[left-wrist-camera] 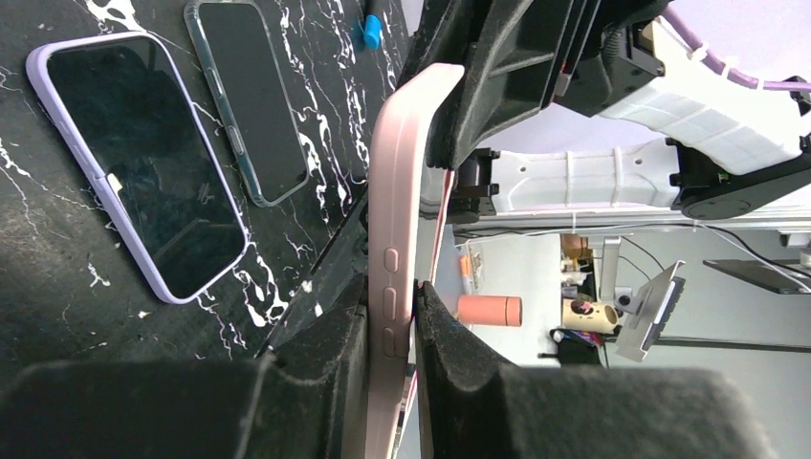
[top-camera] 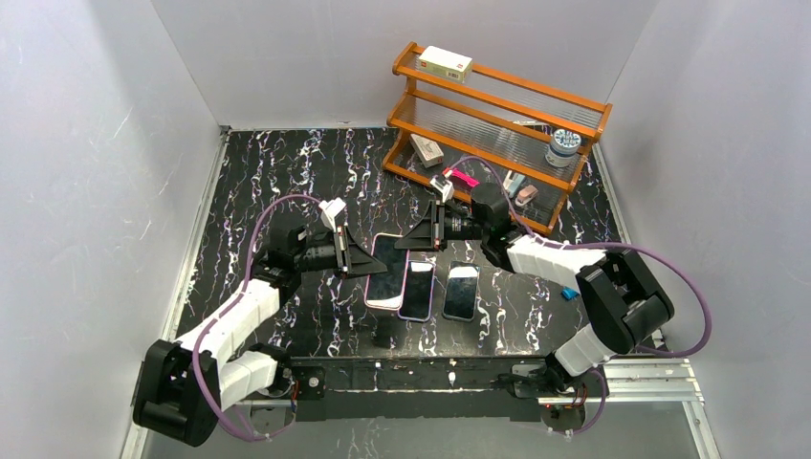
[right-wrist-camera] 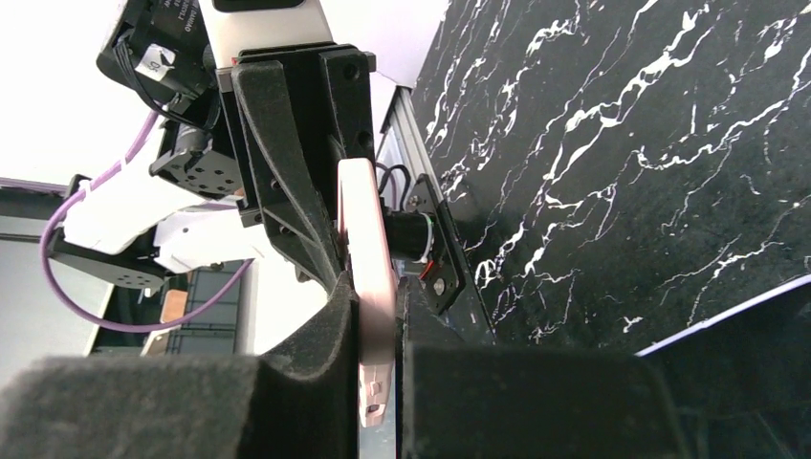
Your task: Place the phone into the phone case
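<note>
The left gripper (left-wrist-camera: 390, 320) and right gripper (right-wrist-camera: 373, 316) each have jaws clamped on opposite ends of the pink case (left-wrist-camera: 394, 191), holding it off the bench (top-camera: 287, 172), probably bracing it while the phone (top-camera: 387, 270), dark screen showing inside, gets seated.

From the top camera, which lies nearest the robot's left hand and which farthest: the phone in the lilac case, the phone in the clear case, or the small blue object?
1. The phone in the lilac case, just right of the left hand.
2. The phone in the clear case, next to the right.
3. The small blue object, far right.
</note>
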Controlling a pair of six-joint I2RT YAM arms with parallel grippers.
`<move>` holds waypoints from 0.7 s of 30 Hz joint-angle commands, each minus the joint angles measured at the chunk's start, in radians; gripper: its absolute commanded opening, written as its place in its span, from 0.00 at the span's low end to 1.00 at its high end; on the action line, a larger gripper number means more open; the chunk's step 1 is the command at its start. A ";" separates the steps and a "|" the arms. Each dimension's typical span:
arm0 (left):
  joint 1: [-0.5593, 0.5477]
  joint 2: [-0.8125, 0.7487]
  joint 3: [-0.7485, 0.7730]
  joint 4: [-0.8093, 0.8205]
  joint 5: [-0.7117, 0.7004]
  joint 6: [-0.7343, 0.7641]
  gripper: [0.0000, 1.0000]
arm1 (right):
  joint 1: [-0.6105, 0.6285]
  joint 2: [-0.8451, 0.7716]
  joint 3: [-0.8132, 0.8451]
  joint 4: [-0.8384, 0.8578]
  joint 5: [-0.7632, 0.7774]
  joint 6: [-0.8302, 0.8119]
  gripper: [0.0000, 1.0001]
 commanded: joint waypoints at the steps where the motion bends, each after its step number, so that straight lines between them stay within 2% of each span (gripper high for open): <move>1: 0.001 0.023 0.022 -0.136 -0.088 0.055 0.00 | -0.008 -0.062 0.074 -0.068 0.053 -0.073 0.03; 4: 0.000 0.014 0.002 -0.016 -0.065 -0.038 0.00 | -0.008 -0.065 0.062 -0.049 0.031 -0.052 0.25; 7: 0.000 -0.019 -0.030 0.155 -0.067 -0.206 0.00 | -0.007 -0.058 0.004 0.087 -0.015 0.028 0.55; 10: 0.000 -0.046 -0.034 0.206 -0.090 -0.250 0.00 | 0.008 -0.053 -0.052 0.162 -0.020 0.083 0.69; 12: 0.000 -0.052 -0.034 0.220 -0.099 -0.258 0.00 | 0.029 -0.048 -0.069 0.164 -0.006 0.085 0.70; 16: 0.001 -0.034 -0.028 0.235 -0.095 -0.261 0.00 | 0.059 -0.017 -0.080 0.193 -0.004 0.113 0.61; 19: 0.001 -0.024 -0.017 0.239 -0.089 -0.256 0.00 | 0.067 0.000 -0.091 0.237 -0.003 0.153 0.49; 21: 0.001 -0.025 -0.016 0.236 -0.094 -0.254 0.00 | 0.069 0.003 -0.096 0.241 0.013 0.158 0.36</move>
